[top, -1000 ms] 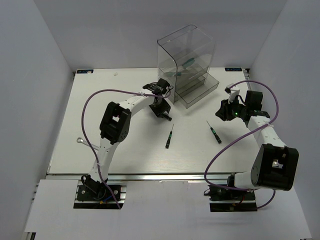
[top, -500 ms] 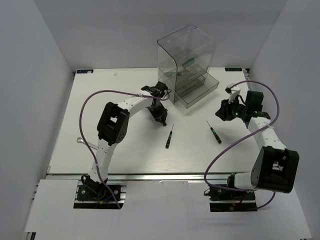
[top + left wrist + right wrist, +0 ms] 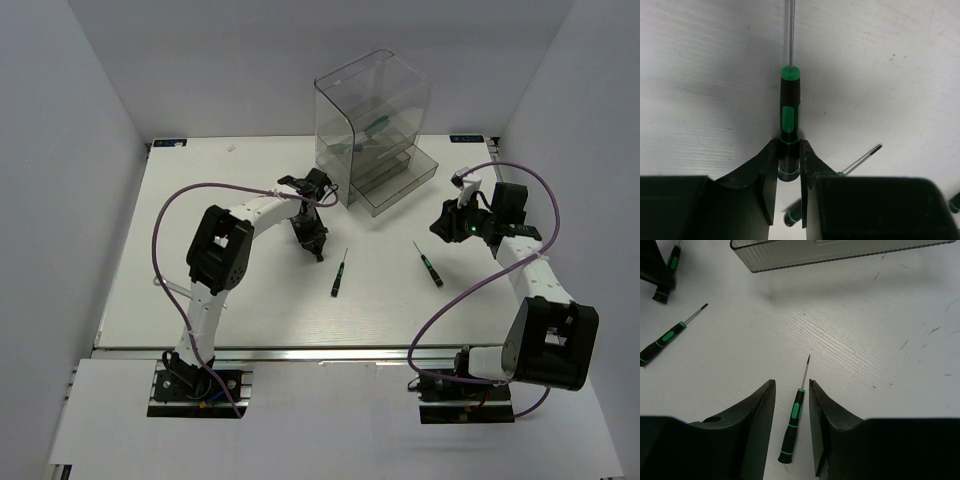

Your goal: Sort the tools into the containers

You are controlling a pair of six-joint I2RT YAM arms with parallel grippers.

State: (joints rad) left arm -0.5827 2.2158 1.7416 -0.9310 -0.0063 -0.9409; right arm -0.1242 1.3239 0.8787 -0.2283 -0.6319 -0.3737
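My left gripper (image 3: 312, 236) (image 3: 789, 150) is shut on the black-and-green handle of a screwdriver (image 3: 789, 112), just in front of the clear drawer unit (image 3: 372, 110). Its thin shaft points away from the wrist. A second screwdriver (image 3: 340, 272) (image 3: 862, 157) lies on the table right of that gripper. My right gripper (image 3: 450, 222) (image 3: 791, 385) hangs open above a third screwdriver (image 3: 430, 265) (image 3: 794, 422), which lies on the table in line with the gap between its fingers. Green-handled tools (image 3: 375, 125) show inside the unit's drawers.
The unit's lowest drawer (image 3: 400, 185) (image 3: 840, 252) stands pulled out toward the right arm. A slim silver tool (image 3: 160, 284) lies near the table's left edge, partly behind the left arm's purple cable. White walls close in the table on three sides.
The left gripper's jaws closed on the screwdriver while it moved a little nearer and left, away from the drawer unit. The right arm hardly moved.
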